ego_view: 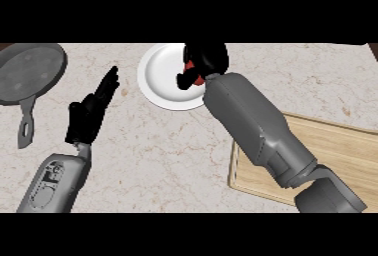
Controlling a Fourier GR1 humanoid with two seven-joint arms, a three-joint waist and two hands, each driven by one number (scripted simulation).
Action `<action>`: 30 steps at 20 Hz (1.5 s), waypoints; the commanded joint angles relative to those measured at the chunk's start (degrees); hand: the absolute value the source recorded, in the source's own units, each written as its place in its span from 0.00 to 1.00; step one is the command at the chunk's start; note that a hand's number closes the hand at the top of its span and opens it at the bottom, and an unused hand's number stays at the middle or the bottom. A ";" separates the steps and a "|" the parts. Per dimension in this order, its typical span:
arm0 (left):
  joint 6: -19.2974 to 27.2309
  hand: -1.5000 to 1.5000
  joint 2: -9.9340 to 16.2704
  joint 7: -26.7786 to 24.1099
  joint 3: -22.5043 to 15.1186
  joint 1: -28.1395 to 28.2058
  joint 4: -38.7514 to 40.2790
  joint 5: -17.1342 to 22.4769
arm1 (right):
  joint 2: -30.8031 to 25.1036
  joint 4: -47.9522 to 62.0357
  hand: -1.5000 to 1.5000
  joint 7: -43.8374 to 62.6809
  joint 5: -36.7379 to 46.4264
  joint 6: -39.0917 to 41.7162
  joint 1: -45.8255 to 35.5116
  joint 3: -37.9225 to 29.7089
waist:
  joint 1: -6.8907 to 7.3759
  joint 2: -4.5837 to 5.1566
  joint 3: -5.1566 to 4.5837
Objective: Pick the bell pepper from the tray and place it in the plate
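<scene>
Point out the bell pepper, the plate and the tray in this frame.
bell pepper (193,72), head view, red patch showing under the right hand.
plate (161,75), head view, bare white surface left of the hand.
tray (347,150), head view, bare wooden surface.

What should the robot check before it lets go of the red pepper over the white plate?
1. Right hand is above the plate: ok.
2. Fingers curled round the bell pepper: ok.
3. Pepper touching the plate: cannot tell, the hand hides it.
4. Left hand open and away from the plate: ok.
5. Pan clear of the plate: ok.
6. Pepper off the tray: ok.
</scene>
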 commanded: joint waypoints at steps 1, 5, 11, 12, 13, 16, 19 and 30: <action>-0.17 0.50 -0.18 0.56 -0.64 -0.80 -1.53 -0.48 | 0.14 6.45 0.00 0.07 -4.31 0.57 -1.77 -1.65 | 1.34 0.46 0.03; -0.31 0.50 -0.93 0.56 -0.53 -2.48 0.01 -0.32 | 0.15 5.90 0.00 -4.88 -9.44 -5.15 4.81 -1.32 | 2.24 0.90 0.08; -0.43 0.50 -1.36 1.24 -1.33 -2.61 0.87 -1.09 | 0.15 4.98 0.00 -9.68 -16.51 -6.21 1.46 -5.09 | 2.73 0.97 0.14; 0.22 0.50 -2.38 0.13 -1.38 -3.42 1.68 -1.22 | 0.15 4.17 0.00 -12.03 -18.09 -7.37 3.03 -5.27 | 2.60 1.12 0.13; 0.46 0.50 -2.16 1.58 -1.29 -3.76 0.36 -1.24 | 0.15 3.10 0.00 -13.09 -20.04 -9.29 3.77 -6.33 | 3.16 0.95 0.19; 0.22 0.50 -1.81 -0.10 -0.84 -1.97 2.43 -1.30 | 0.15 1.47 0.00 -16.27 -23.76 -14.82 3.11 -9.57 | 1.77 0.85 0.15; 0.12 0.50 -0.48 -0.16 0.77 -1.00 1.69 -0.80 | 0.15 0.13 0.00 -17.89 -27.35 -17.58 3.84 -11.28 | -0.95 -0.37 0.11; 0.30 0.50 0.26 2.62 1.96 5.96 -5.66 -0.80 | -6.06 -1.87 0.00 -28.76 -32.17 -13.10 11.32 -20.50 | -4.75 -1.43 0.09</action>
